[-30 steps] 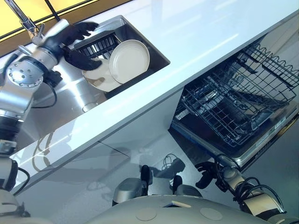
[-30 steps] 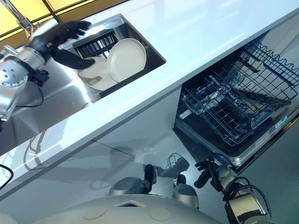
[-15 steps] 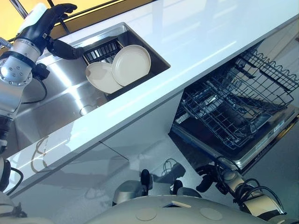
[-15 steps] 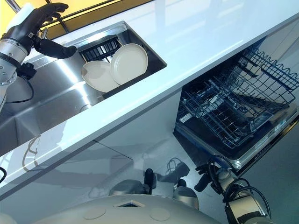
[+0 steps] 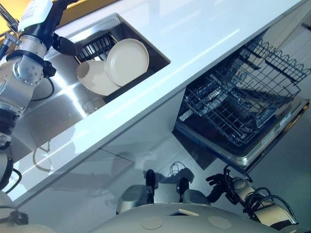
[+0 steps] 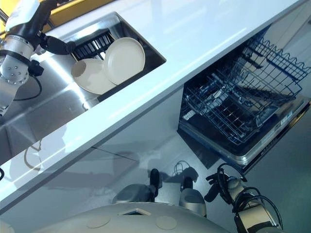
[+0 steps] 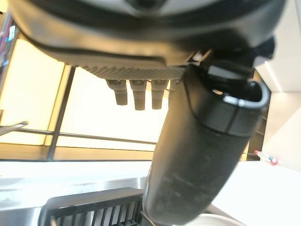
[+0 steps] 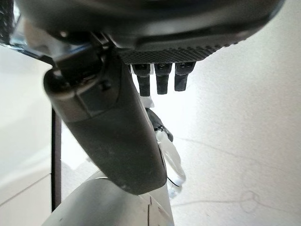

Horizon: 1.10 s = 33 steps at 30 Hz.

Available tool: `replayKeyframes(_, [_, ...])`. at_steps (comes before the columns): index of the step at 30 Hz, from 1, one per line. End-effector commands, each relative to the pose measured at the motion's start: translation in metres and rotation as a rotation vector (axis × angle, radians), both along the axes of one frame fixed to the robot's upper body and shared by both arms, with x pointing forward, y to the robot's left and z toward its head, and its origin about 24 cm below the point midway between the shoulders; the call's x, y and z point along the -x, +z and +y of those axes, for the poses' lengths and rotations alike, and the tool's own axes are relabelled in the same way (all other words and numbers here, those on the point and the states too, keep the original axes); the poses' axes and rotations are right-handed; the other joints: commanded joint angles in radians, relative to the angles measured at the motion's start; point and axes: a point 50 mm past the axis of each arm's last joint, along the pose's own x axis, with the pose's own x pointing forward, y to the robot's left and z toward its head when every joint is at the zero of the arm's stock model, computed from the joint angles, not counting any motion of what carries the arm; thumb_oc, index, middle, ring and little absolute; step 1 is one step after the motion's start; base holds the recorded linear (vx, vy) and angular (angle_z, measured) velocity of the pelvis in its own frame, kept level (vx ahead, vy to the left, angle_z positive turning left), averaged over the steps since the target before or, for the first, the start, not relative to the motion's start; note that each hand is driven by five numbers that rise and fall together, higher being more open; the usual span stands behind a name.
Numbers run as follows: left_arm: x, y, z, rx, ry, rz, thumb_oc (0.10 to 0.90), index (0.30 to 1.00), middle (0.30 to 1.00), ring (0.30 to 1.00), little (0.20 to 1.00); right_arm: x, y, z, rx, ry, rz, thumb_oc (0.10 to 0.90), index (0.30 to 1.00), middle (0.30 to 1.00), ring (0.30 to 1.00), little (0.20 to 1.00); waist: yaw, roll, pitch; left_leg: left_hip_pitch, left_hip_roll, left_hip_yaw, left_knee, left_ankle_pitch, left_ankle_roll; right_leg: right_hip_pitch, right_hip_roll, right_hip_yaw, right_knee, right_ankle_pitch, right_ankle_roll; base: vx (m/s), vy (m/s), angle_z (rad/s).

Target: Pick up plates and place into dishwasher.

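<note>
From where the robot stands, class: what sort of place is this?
Most likely a home kitchen: a steel sink holding two plates, a white countertop, and an open dishwasher with its racks pulled out.

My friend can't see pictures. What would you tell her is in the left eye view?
Two cream plates lean together in a steel sink set in a white counter. The left robot hand hangs open above the sink, holding nothing. To the right, the open dishwasher has its wire rack pulled out, and the right robot hand hangs low.

plates [image 5: 127, 61]: 2 | sink [image 5: 63, 104]: 1 | sink rack [image 5: 95, 46]: 1 | dishwasher rack [image 5: 238, 99]: 1 | countertop [image 5: 194, 29]: 1
</note>
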Motion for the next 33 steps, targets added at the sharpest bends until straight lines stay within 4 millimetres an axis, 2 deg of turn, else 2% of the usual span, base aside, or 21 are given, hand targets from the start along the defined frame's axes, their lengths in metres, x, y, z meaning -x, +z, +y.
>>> replayKeyframes(1, [0.012, 0.099, 0.007, 0.053, 0.09, -0.447, 0.8, 0.9, 0.9, 0.9, 0.9, -0.033, 0.03, -0.034, 0.071, -0.032, -0.127, 0.8, 0.9, 0.9, 0.9, 0.9, -0.003, 0.038, 0.068, -0.034, -0.037, 0.041, 0.136, -0.202, 0.022, -0.128, 0.043, 0.047, 0.14, -0.063, 0.034, -0.1, -0.042, -0.07])
replayKeyframes(9, [0.008, 0.112, 0.008, 0.034, 0.162, -0.502, 0.8, 0.9, 0.9, 0.9, 0.9, -0.045, 0.04, -0.043, 0.101, -0.089, -0.214, 0.8, 0.9, 0.9, 0.9, 0.9, -0.005, 0.012, 0.115, -0.133, -0.023, 0.053, 0.208, -0.199, 0.025, -0.204, 0.043, 0.059, 0.17, -0.038, 0.035, -0.05, -0.033, -0.04])
replayKeyframes(12, [0.009, 0.118, 0.009, 0.025, 0.182, -0.513, 0.8, 0.9, 0.9, 0.9, 0.9, -0.051, 0.047, -0.048, 0.122, -0.169, -0.309, 0.8, 0.9, 0.9, 0.9, 0.9, -0.007, -0.001, 0.127, -0.157, -0.019, 0.053, 0.228, -0.202, 0.027, -0.226, 0.045, 0.062, 0.181, -0.031, 0.037, -0.02, -0.021, 0.0])
replayKeyframes(16, [0.013, 0.125, 0.009, 0.014, 0.197, -0.515, 0.8, 0.9, 0.9, 0.9, 0.9, -0.079, 0.071, -0.053, 0.065, -0.277, -0.529, 0.8, 0.9, 0.9, 0.9, 0.9, -0.006, -0.022, 0.138, -0.186, -0.013, 0.051, 0.251, -0.207, 0.031, -0.252, 0.048, 0.064, 0.196, -0.022, 0.04, -0.03, -0.035, -0.03])
replayKeyframes(18, [0.015, 0.127, 0.011, 0.014, 0.206, -0.522, 0.8, 0.9, 0.9, 0.9, 0.9, -0.081, 0.076, -0.056, 0.06, -0.297, -0.59, 0.8, 0.9, 0.9, 0.9, 0.9, -0.007, -0.032, 0.137, -0.198, -0.01, 0.049, 0.254, -0.208, 0.032, -0.264, 0.055, 0.067, 0.203, -0.019, 0.039, -0.06, -0.052, -0.03])
replayKeyframes(19, [0.018, 0.128, 0.011, 0.015, 0.211, -0.525, 0.8, 0.9, 0.9, 0.9, 0.9, -0.079, 0.075, -0.051, -0.103, -0.411, -0.623, 0.8, 0.9, 0.9, 0.9, 0.9, -0.012, -0.04, 0.14, -0.198, -0.01, 0.049, 0.253, -0.21, 0.035, -0.271, 0.057, 0.069, 0.206, -0.019, 0.042, -0.09, -0.023, -0.05])
replayKeyframes(21, [0.022, 0.13, 0.013, 0.029, 0.222, -0.534, 0.8, 0.9, 0.9, 0.9, 0.9, -0.076, 0.073, -0.042, -0.139, -0.37, -0.686, 0.8, 0.9, 0.9, 0.9, 0.9, -0.022, -0.045, 0.138, -0.207, -0.011, 0.047, 0.245, -0.208, 0.04, -0.29, 0.064, 0.075, 0.213, -0.018, 0.044, -0.12, 0.031, -0.04])
replayKeyframes(23, [0.028, 0.13, 0.018, 0.061, 0.239, -0.539, 0.8, 0.9, 0.9, 0.9, 0.9, -0.067, 0.073, -0.027, -0.19, -0.301, -0.76, 0.8, 0.9, 0.9, 0.9, 0.9, -0.05, -0.051, 0.143, -0.212, -0.008, 0.054, 0.233, -0.207, 0.044, -0.315, 0.072, 0.087, 0.222, -0.02, 0.047, -0.15, 0.085, -0.13])
replayKeyframes(29, [0.027, 0.116, 0.025, 0.272, 0.163, -0.51, 0.8, 0.9, 0.9, 0.9, 0.9, -0.049, 0.071, 0.003, -0.195, -0.11, -0.834, 0.8, 0.9, 0.9, 0.9, 0.9, -0.102, -0.051, 0.155, -0.21, -0.006, 0.076, 0.207, -0.192, 0.044, -0.349, 0.087, 0.105, 0.245, -0.026, 0.048, -0.09, 0.09, -0.15])
replayKeyframes(33, [0.023, 0.107, 0.026, 0.361, 0.093, -0.461, 0.8, 0.9, 0.9, 0.9, 0.9, -0.042, 0.067, 0.011, -0.178, -0.041, -0.816, 0.8, 0.9, 0.9, 0.9, 0.9, -0.117, -0.043, 0.153, -0.203, -0.007, 0.082, 0.196, -0.183, 0.042, -0.357, 0.093, 0.109, 0.255, -0.037, 0.045, -0.04, 0.07, -0.12])
